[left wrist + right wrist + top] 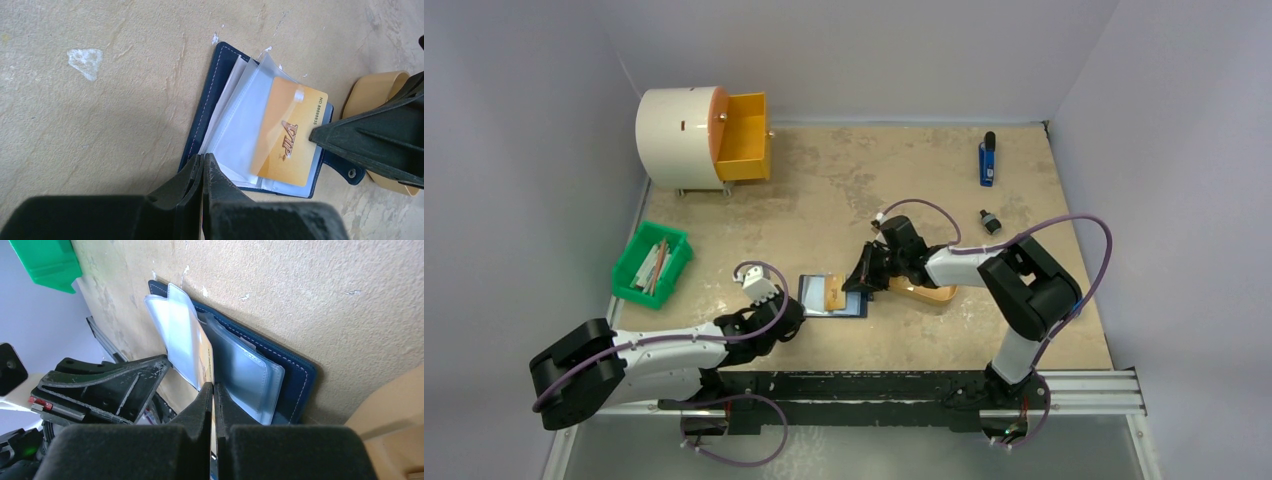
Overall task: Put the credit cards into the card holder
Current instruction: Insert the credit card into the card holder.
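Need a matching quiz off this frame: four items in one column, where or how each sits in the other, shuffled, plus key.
Items
1. card holder
2. gold card
3. green bin
4. orange drawer

States
A. pulled out of the white drum
B. lying open on the table
C. pinched in the right arm's jaws
D. at the left edge, sticks inside

Pairs: 1-B, 2-C, 3-D, 4-A
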You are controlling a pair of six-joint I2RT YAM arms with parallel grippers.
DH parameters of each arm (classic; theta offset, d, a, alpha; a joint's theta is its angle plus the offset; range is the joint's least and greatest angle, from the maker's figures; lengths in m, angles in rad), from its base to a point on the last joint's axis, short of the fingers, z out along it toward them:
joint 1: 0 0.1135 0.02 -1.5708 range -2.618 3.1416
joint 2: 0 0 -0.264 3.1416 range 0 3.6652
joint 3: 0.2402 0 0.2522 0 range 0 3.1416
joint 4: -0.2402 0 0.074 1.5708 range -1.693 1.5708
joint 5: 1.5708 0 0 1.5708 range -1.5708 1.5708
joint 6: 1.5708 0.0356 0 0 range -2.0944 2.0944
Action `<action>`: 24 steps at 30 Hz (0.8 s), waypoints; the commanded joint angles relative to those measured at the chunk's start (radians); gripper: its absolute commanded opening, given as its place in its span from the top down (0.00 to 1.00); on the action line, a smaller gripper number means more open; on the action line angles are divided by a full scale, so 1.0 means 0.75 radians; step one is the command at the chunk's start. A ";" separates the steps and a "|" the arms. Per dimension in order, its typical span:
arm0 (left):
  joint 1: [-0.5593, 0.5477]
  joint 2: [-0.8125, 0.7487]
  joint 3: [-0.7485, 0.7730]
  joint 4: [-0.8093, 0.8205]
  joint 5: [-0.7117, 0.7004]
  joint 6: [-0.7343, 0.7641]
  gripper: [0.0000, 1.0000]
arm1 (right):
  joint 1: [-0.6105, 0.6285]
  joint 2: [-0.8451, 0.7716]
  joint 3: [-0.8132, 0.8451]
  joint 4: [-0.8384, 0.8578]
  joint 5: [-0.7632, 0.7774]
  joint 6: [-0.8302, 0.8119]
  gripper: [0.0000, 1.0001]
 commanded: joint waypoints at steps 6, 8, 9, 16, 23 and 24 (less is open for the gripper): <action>0.010 0.044 -0.011 -0.050 0.023 0.033 1.00 | 0.044 0.037 0.039 0.070 0.018 0.041 1.00; 0.010 0.055 -0.009 -0.041 0.027 0.037 1.00 | 0.053 0.051 0.052 0.075 0.006 0.049 1.00; 0.009 0.059 -0.008 -0.036 0.030 0.039 1.00 | 0.057 0.057 0.052 0.086 -0.001 0.056 1.00; 0.010 0.070 -0.009 -0.020 0.037 0.045 1.00 | 0.076 0.101 0.070 0.117 -0.015 0.095 1.00; 0.011 0.056 -0.006 -0.046 0.035 0.044 1.00 | 0.078 0.065 0.042 0.159 0.081 0.184 1.00; 0.010 0.048 -0.006 -0.059 0.031 0.041 1.00 | 0.078 0.062 0.043 0.160 0.094 0.190 1.00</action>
